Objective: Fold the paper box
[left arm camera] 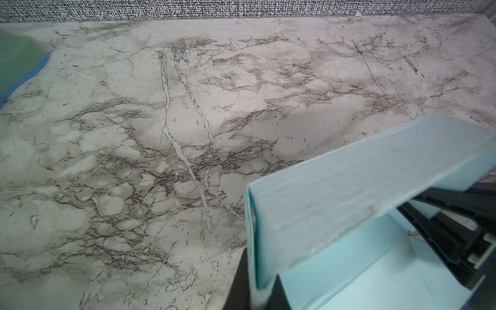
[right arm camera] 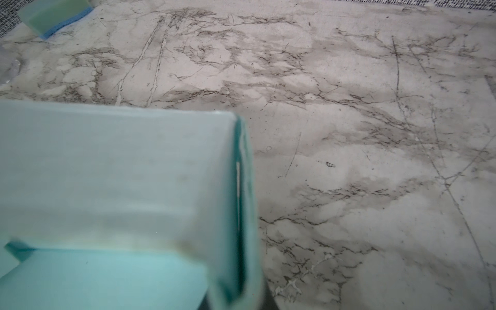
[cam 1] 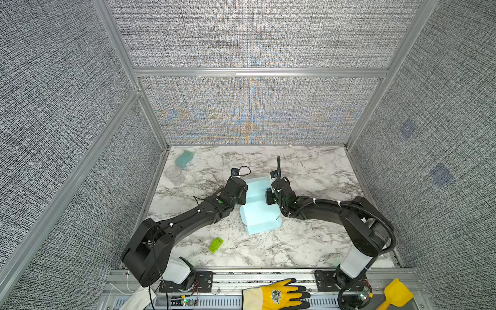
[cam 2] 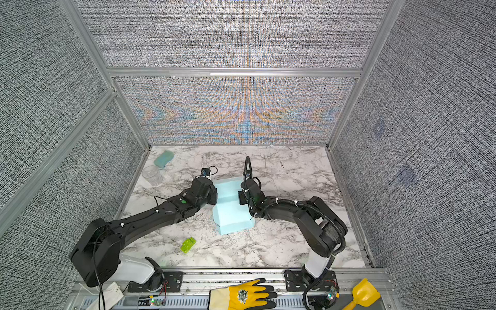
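The pale blue paper box (cam 1: pixel 257 214) (cam 2: pixel 230 214) lies partly folded in the middle of the marble table, between the two arms. My left gripper (cam 1: pixel 245 192) (cam 2: pixel 214 193) is shut on the box's left side wall. In the left wrist view that folded wall (left arm camera: pixel 253 241) runs down between the dark fingers (left arm camera: pixel 239 284), with my left gripper (left arm camera: pixel 259 294) pinching it. My right gripper (cam 1: pixel 268 198) (cam 2: pixel 240 198) is shut on the right side wall. In the right wrist view my right gripper (right arm camera: pixel 239 298) clamps the doubled wall (right arm camera: pixel 244 201). A raised panel (right arm camera: pixel 107 166) (left arm camera: pixel 349 182) leans over the box's inside.
A teal sponge block (cam 1: pixel 184 158) and a clear cup (cam 1: pixel 175 174) stand at the back left. A lime-green brick (cam 1: pixel 216 244) lies in front of the box. A yellow glove (cam 1: pixel 276 295) and a yellow scoop (cam 1: pixel 397 295) rest on the front rail. Fabric walls enclose three sides.
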